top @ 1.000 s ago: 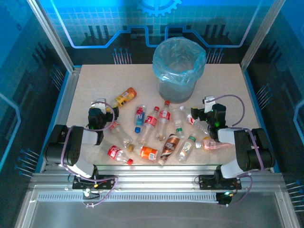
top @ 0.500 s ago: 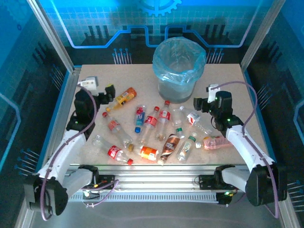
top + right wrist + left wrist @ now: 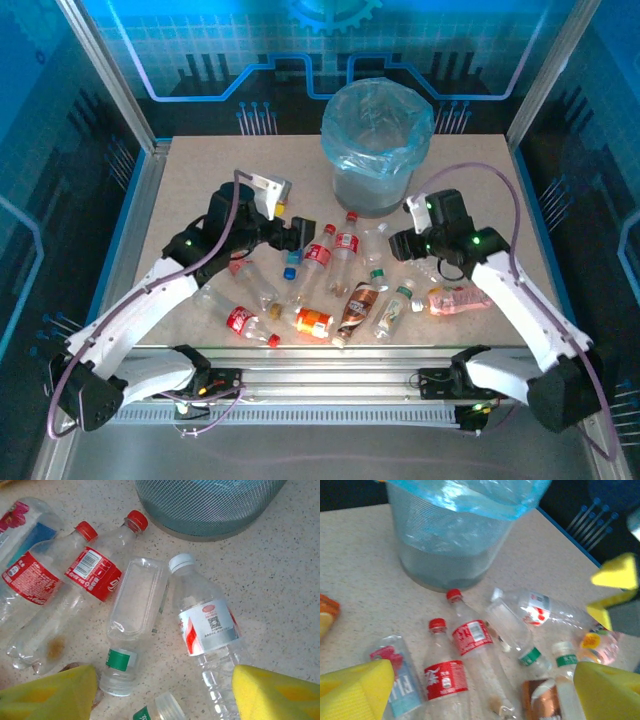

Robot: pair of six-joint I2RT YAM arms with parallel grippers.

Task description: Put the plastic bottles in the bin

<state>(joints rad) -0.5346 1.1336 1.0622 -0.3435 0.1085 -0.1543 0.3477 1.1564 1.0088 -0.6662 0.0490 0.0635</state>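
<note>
My left gripper [image 3: 480, 687] and right gripper [image 3: 165, 695] gape wide, empty, over plastic bottles [image 3: 92, 572] (red labels, writing unreadable) in the middle of the table; the bin [image 3: 375, 180] stands at its far edge.

Bin [image 3: 368, 188]: 1. Plastic bottles [image 3: 346, 243]: about 12 countable from above, a few partly hidden. By label: red 4, orange 1, brown 1, pink 1, blue 1. The remainder are clear or green-banded.

The round grey-translucent plastic bin [image 3: 370, 190] has a finely meshed wall and a crinkly, glossy light-blue film liner [image 3: 470, 495]. Near the bin, small clear glossy plastic bottles [image 3: 210, 630] lie on the matt, speckled beige tabletop [image 3: 280, 580].
</note>
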